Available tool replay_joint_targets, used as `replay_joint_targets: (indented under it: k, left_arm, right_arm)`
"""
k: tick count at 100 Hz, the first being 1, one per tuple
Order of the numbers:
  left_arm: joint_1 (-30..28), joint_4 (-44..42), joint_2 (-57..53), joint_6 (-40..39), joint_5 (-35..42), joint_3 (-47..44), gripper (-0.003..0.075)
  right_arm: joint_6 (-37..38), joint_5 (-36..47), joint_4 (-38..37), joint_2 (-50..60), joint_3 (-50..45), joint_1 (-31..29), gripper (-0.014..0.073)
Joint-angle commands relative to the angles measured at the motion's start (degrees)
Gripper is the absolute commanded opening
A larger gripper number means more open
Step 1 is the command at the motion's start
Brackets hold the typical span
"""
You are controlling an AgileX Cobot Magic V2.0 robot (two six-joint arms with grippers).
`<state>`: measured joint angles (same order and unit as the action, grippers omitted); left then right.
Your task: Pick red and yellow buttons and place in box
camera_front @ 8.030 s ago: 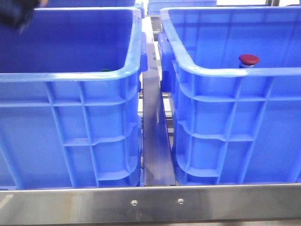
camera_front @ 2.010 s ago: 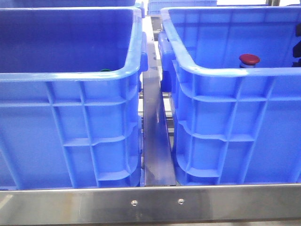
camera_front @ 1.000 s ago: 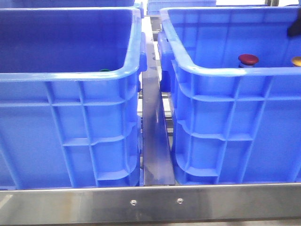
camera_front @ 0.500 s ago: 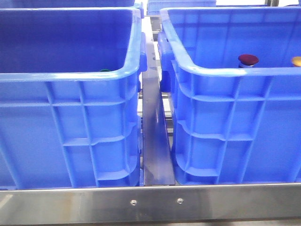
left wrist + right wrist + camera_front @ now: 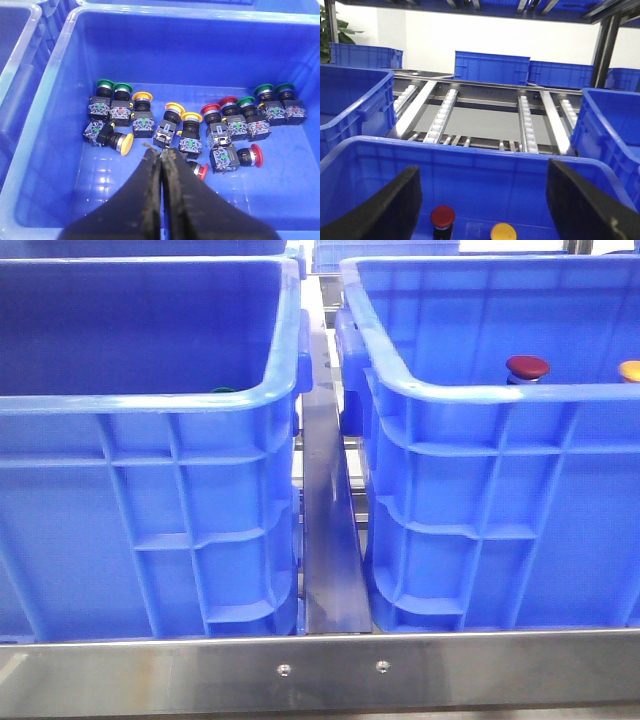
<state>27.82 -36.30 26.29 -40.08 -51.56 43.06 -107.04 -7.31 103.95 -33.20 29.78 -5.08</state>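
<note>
Buttons [image 5: 442, 216] inside box [image 5: 470, 165], roller conveyor [image 5: 485, 120] behind.

Low front camera faces two crates up close; the right wrist camera shares the right crate [image 5: 480, 390], the left wrist camera looks down.

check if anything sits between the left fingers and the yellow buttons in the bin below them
Nothing visible does. The left gripper hangs shut above the bin, and open air separates it from the yellow buttons. Green buttons and red buttons lie among them, close beside them rather than over them.
</note>
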Motion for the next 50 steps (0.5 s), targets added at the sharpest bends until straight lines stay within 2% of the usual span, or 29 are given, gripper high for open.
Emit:
replay_joint_targets:
  k: [1, 10, 39, 50]
  left_arm:
    - [-0.02, -1.47, 0.42, 0.09, 3.11, 1.3, -0.0019]
    - [-0.02, -1.47, 0.42, 0.09, 3.11, 1.3, -0.0019]
    - [-0.02, -1.57, 0.42, 0.09, 3.11, 1.3, -0.0019]
    - [-0.02, -1.57, 0.42, 0.09, 3.11, 1.3, -0.0019]
  right_arm:
    - [-0.47, -1.08, 4.79, 3.01, -0.29, 0.0, 0.0516]
    - [-0.47, -1.44, 4.79, 5.73, -1.4, 0.0, 0.0416]
    - [-0.47, -1.69, 4.79, 6.98, -1.63, 0.0, -0.0058]
    - [-0.47, -1.69, 4.79, 6.98, -1.63, 0.0, -0.0067]
